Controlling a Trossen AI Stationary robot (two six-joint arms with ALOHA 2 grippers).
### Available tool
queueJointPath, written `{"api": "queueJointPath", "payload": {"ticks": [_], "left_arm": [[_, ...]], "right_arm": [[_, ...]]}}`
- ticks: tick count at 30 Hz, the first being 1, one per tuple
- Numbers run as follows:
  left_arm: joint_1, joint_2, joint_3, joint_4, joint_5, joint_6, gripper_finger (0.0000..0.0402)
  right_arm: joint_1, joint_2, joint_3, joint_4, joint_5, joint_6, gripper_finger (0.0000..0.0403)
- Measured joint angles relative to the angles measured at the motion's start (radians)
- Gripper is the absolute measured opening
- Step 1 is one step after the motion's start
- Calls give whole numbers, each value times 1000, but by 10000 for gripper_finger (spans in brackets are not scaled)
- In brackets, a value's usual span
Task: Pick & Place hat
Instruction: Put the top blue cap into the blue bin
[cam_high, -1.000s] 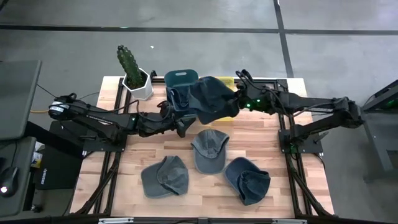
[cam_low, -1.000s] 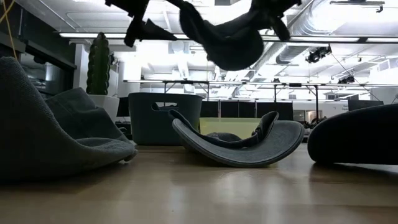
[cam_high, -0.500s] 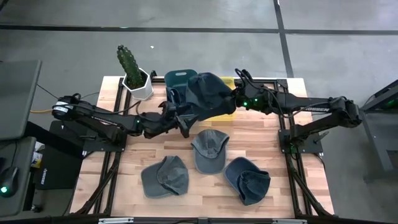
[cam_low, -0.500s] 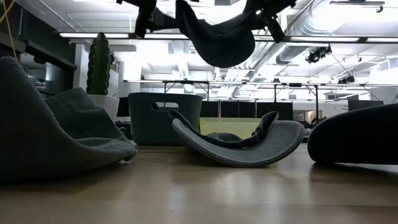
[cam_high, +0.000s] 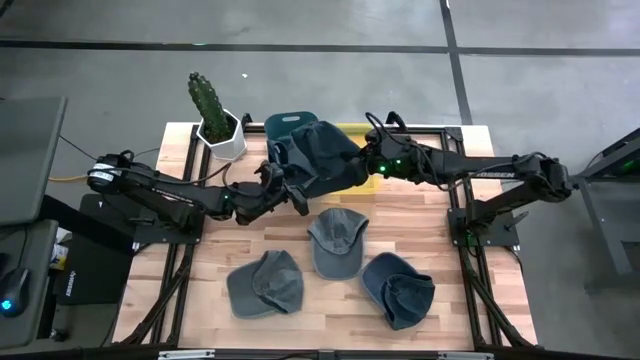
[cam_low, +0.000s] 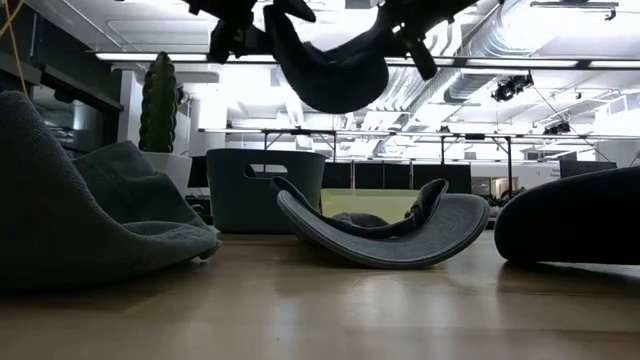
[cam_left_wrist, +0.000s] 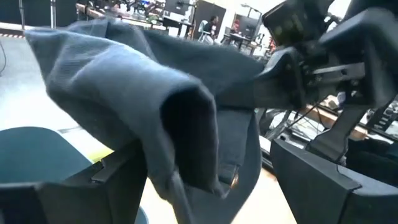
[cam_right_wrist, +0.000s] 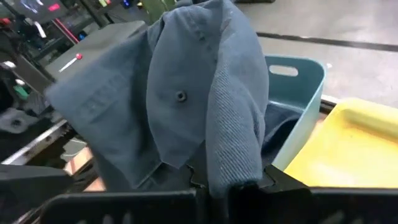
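Observation:
A dark blue-grey hat (cam_high: 322, 152) hangs in the air over the dark teal bin (cam_high: 290, 126) at the table's far side, and my right gripper (cam_high: 362, 166) is shut on it. It reaches in from the table's right. My left gripper (cam_high: 291, 188) comes from the left and stands open. In the left wrist view its fingers stand on either side of the hat's hanging strap end (cam_left_wrist: 227, 177). The low view shows the hat (cam_low: 330, 70) sagging between both grippers, high above the table. My right gripper pinches a fold of the hat's cloth (cam_right_wrist: 219, 163) between its two fingers, which come about level from the table's right. The crown with a small eyelet (cam_right_wrist: 180, 95) bulges out beyond the fingers. The hat is lifted clear, above the bin. Whether my left gripper's open fingers touch the hat, I cannot tell.
Three more hats lie on the wooden table: one in the middle (cam_high: 337, 240), one near left (cam_high: 265, 283), one near right (cam_high: 398, 290). A yellow tray (cam_high: 366, 130) sits right of the bin. A cactus in a white pot (cam_high: 215, 118) stands at the far left.
My right gripper has carried the hat toward the table's left, sinking slightly. My left gripper has rolled its wrist and stayed open, about where it was. The hat now reaches between its fingers.

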Motion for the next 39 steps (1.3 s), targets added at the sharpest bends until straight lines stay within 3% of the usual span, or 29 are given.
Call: {"api": "queueJointPath", "payload": {"ticks": [17, 31, 39], "left_arm": [[0, 0, 0, -6, -114, -26, 307], [0, -2, 0, -11, -97, -138, 307], [-1, -2, 0, -15, -92, -165, 307]], "right_arm": [[58, 16, 0, 103, -48, -63, 25], [105, 15, 0, 198, -100, -134, 25], [141, 14, 0, 225, -74, -182, 25]]}}
